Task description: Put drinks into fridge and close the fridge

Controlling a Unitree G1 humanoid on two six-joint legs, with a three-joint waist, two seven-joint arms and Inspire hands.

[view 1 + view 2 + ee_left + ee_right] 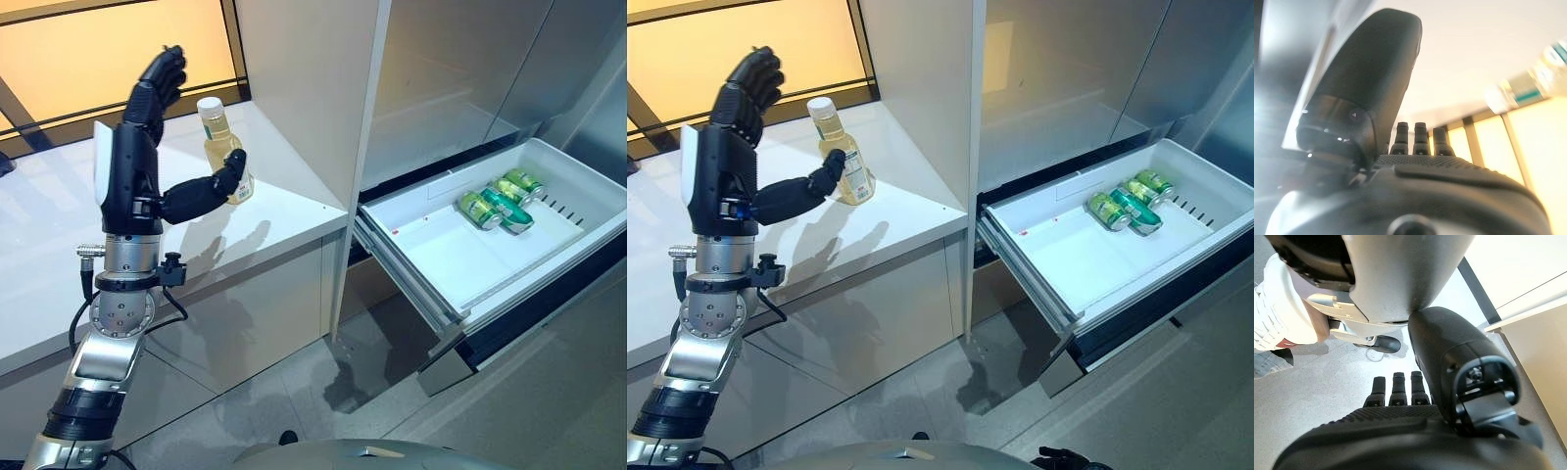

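A clear bottle [216,132] of yellowish drink with a white cap stands upright on the white counter [284,220], near its back. My left hand [130,181] is raised just left of it, open, with the fingers pointing up and the thumb [211,191] stretched across the bottle's lower part. Whether the thumb touches the bottle is unclear. The left wrist view shows the bottle [1542,73] past the fingers, apart from them. To the right the white fridge drawer [446,255] is pulled out, with four green drinks [502,203] lying at its far end. My right hand [1400,426] hangs open over the floor.
A tall white cabinet panel [304,88] stands between the counter and the fridge. Above the drawer the grey fridge front [460,69] is closed. A window [88,59] runs behind the counter. A person's white shoe [1273,308] shows on the floor in the right wrist view.
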